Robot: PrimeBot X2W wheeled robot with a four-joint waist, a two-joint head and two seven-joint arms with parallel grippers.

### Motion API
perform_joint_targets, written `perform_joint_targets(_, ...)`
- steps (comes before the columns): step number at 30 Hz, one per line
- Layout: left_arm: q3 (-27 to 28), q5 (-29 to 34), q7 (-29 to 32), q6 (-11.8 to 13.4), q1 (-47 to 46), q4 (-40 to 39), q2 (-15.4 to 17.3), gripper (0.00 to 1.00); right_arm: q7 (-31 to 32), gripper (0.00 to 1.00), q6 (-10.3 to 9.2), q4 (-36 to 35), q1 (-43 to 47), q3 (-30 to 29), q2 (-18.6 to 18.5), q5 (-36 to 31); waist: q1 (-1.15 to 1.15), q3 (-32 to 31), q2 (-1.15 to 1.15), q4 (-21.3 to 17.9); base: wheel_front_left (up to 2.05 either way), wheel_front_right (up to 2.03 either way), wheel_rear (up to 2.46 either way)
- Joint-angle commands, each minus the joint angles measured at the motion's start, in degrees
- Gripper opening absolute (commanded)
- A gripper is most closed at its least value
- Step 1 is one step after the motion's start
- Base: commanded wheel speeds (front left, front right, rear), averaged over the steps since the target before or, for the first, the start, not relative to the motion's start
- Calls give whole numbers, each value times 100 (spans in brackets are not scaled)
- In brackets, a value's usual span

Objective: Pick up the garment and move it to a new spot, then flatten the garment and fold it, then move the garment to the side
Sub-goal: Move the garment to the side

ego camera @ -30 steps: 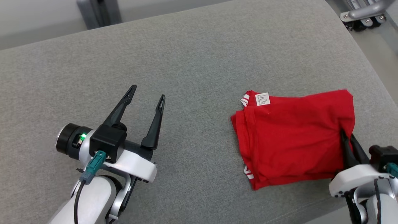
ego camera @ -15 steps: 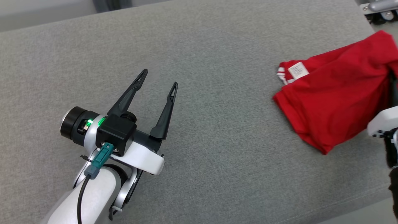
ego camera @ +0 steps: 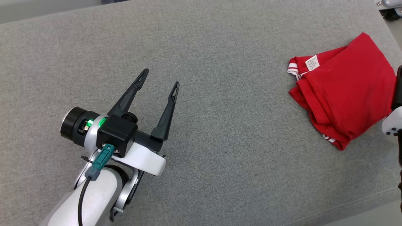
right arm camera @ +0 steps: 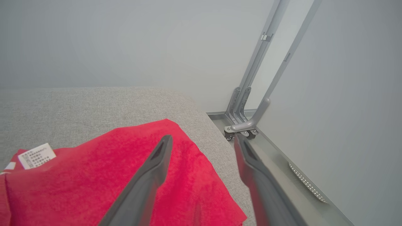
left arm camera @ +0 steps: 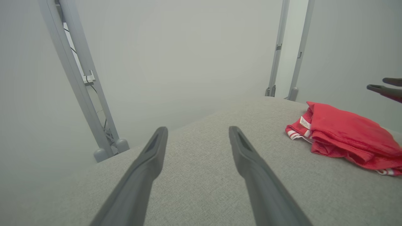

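A folded red cloth garment (ego camera: 345, 94) with white striped trim and a white printed label (ego camera: 312, 62) lies bunched in layers on the grey woven-fabric padded surface (ego camera: 220, 47), close to its right edge and toward the far corner. The label sits at the garment's left end. The right gripper (right arm camera: 203, 139) has its two dark fingers spread wide and holds nothing. In its wrist view one finger lies over the red cloth and the other past the edge of the padding, and from the left wrist view its tips (left arm camera: 384, 88) hang above the garment, clear of it. The left gripper (ego camera: 160, 78) is well apart to the left, over bare fabric, also spread wide and empty. Grey metal frame posts (left arm camera: 78, 78) stand beyond the surface.
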Motion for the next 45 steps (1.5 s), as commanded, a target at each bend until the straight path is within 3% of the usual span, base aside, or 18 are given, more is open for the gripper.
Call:
perform_joint_targets(1, 1, -4, -43, 24, -61, 28, 5, 100, -43, 100, -4, -86, 95, -39, 25, -12, 0, -43, 0, -12, 0, 0, 0)
perform_joint_targets(5, 29, -110, -129, 42, 52, 137, -42, 100, -43, 100, -4, -646, 357, -137, 172, 111, 0, -206, 0, 28, 0, 0, 0)
perform_joint_targets(9, 155, -261, -327, 150, 264, 300, -99, 100, -37, 100, -4, -1831, 975, 15, 489, 485, 0, -494, 0, 213, 0, 0, 0)
perform_joint_targets(15, 404, -482, -630, 319, 571, 477, -128, 100, -37, 100, -4, -3015, 1868, 493, 755, 961, 0, -857, 0, 553, 0, 0, 0)
perform_joint_targets(21, 729, -687, -890, 478, 885, 625, -125, 100, 4, 100, -4, -3723, 2555, 965, 847, 1198, 0, -1138, 0, 939, 0, 0, 0)
perform_joint_targets(31, 1312, -881, -1072, 726, 1525, 617, -15, 100, 373, 100, -4, -4216, 3262, 1448, 861, 1404, 0, -1559, 0, 1416, 0, 0, 0)
perform_joint_targets(38, 1530, -963, -1112, 510, 1976, 572, -69, 100, 458, 100, -3, -4332, 3705, 1534, 862, 1468, 0, -1840, 0, 1538, 0, 0, 0)
perform_joint_targets(45, 1564, -639, -1115, 282, 2296, 568, -6, 100, 626, 100, -4, -4403, 4042, 1634, 864, 1311, 0, -2056, 0, 1491, 0, 0, 0)
